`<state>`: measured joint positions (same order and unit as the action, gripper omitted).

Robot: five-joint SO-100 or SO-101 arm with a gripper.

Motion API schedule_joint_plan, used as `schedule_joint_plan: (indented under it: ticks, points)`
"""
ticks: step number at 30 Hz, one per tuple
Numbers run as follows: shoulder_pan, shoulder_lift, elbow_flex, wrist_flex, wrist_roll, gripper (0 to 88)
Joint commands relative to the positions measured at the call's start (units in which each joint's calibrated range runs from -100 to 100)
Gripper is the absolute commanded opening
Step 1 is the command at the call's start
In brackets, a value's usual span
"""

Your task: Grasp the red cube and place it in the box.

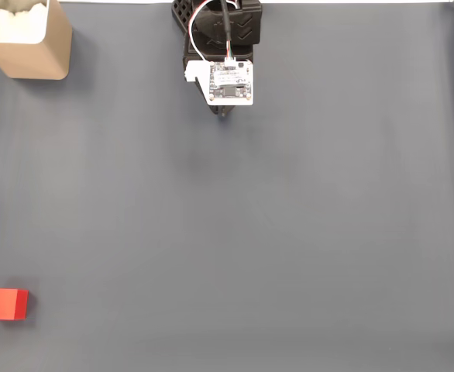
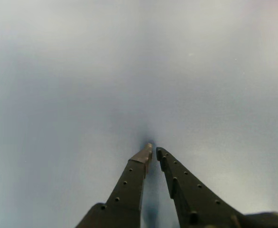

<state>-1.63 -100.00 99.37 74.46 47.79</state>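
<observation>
Hanging at the far middle of the grey tabletop (image 1: pixel 289 217), the fingers (image 2: pixel 152 151) are nearly together, holding nothing. Cube (image 1: pixel 5 304) lies near left; box (image 1: pixel 45 50) stands far left.

Matte red cube (image 1: pixel 5 304), tan cardboard box (image 1: pixel 37 50), smooth grey mat (image 1: pixel 289 232)

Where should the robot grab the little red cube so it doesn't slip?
Probably best from straight above, pinching two opposite flat sides of the red cube. It sits flat and alone on the grey mat, near the fixed view's lower left corner, so nothing blocks its sides. The gripper, its jaws almost closed, would need to open wider than the cube first.
</observation>
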Motion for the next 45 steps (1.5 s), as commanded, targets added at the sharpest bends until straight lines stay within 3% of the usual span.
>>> schedule_joint_plan:
  ticks: [1,38,45]
  points:
    - [0.35,0.09,0.45,1.19,0.20,0.2]
    - [0.35,0.09,0.45,1.19,0.54,0.0]
    - [0.50,0.09,0.45,-3.07,-0.54,0.0]
